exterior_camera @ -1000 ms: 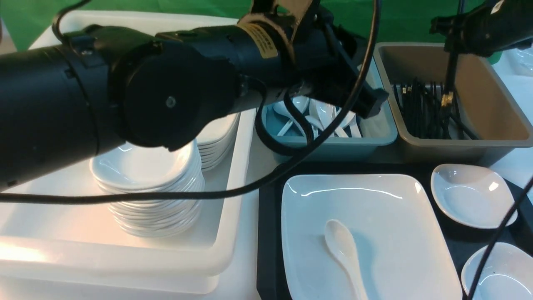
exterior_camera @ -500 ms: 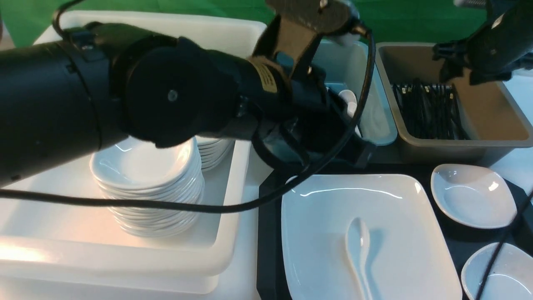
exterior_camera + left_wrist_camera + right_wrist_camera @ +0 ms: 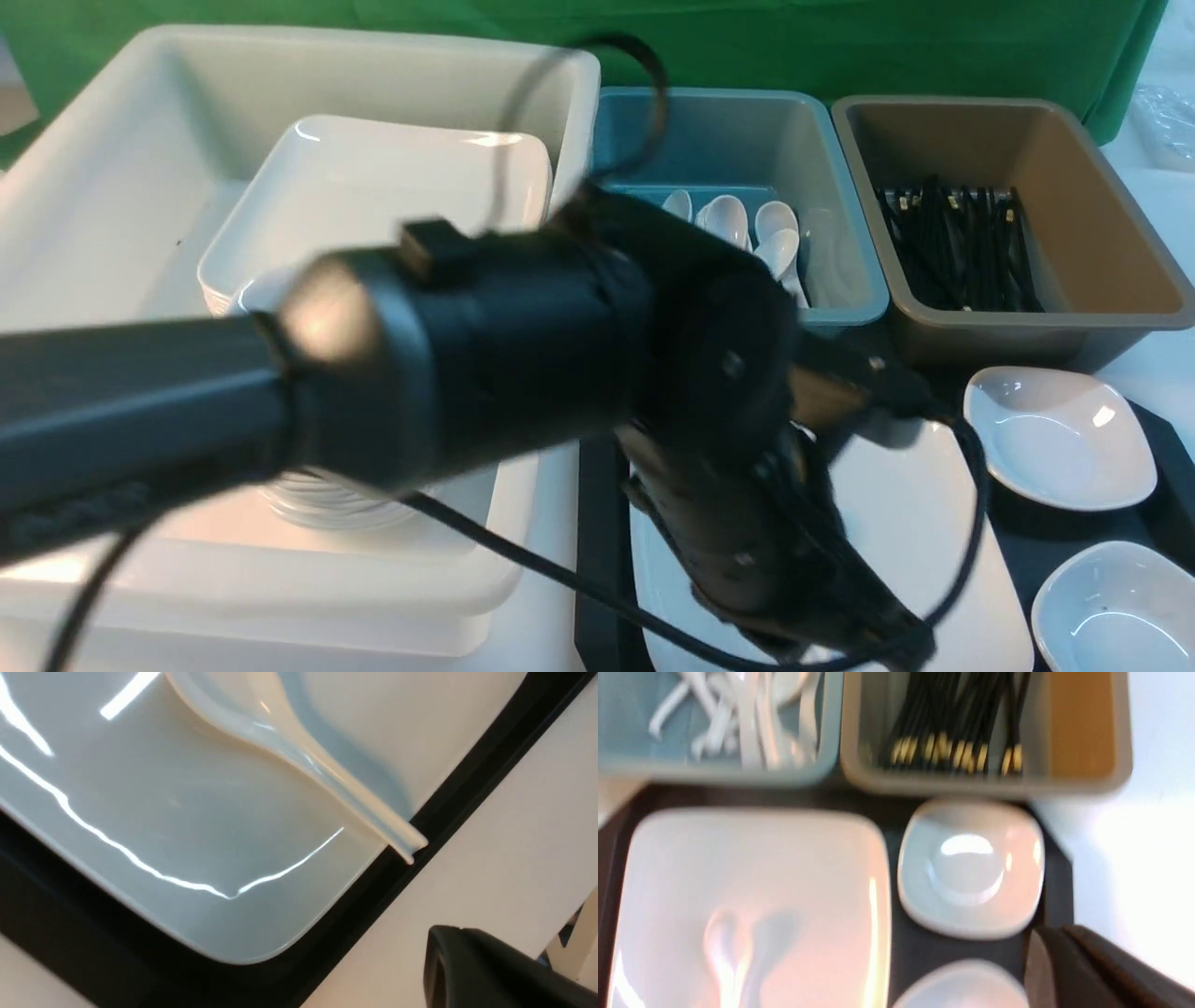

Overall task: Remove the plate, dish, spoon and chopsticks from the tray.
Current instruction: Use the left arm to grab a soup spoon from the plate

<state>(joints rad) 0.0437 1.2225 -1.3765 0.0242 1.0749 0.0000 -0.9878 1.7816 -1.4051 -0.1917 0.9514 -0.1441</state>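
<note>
Near the tray edge, the spoon lies on the plate, apart from the closed, empty left hand.

Robot lab rig mocked up as a canteen dish-return station, not a real kitchen. Green cloth backdrop hangs behind the bench. Sorting tubs sit in a row: white tub with stacked plates, teal tub holding white spoons, tan tub holding black chopsticks. Black tray of white dishware sits in front of them. Cabled black robot arm cuts across the front view.
</note>
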